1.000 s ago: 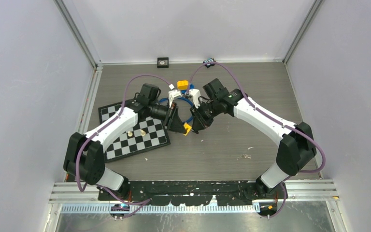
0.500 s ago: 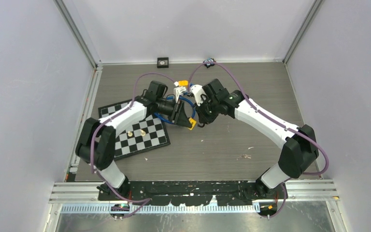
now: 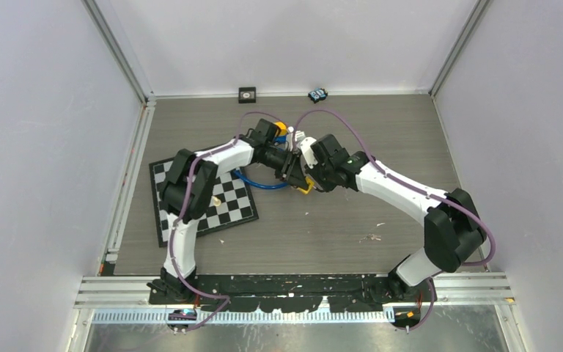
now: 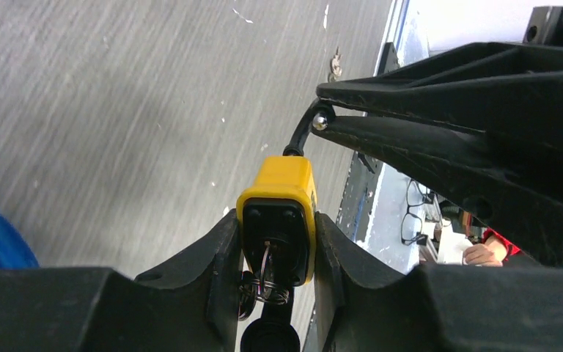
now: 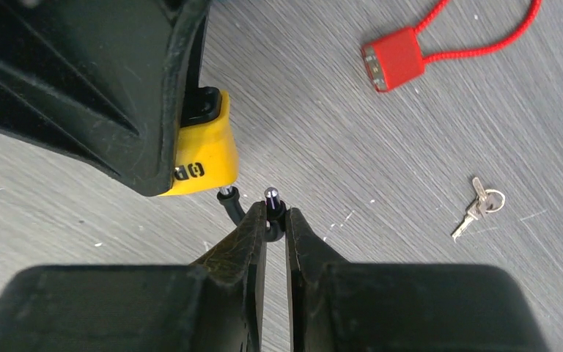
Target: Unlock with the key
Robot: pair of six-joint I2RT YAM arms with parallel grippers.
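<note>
The lock is a small, rounded yellow block with a black face, glossy like plastic. A thin black cable shackle runs from its top and ends in a bright metal tip, which stands clear of the body. A wire key ring hangs at the keyhole; the key itself is mostly hidden. The left tool is clamped on the lock's two sides, just above the grey, wood-grained bench. The right tool is pinched on the shackle just below its tip. On the bench lie a red lock with a red cable loop, two loose silver keys, a blue cable and a chessboard.
</note>
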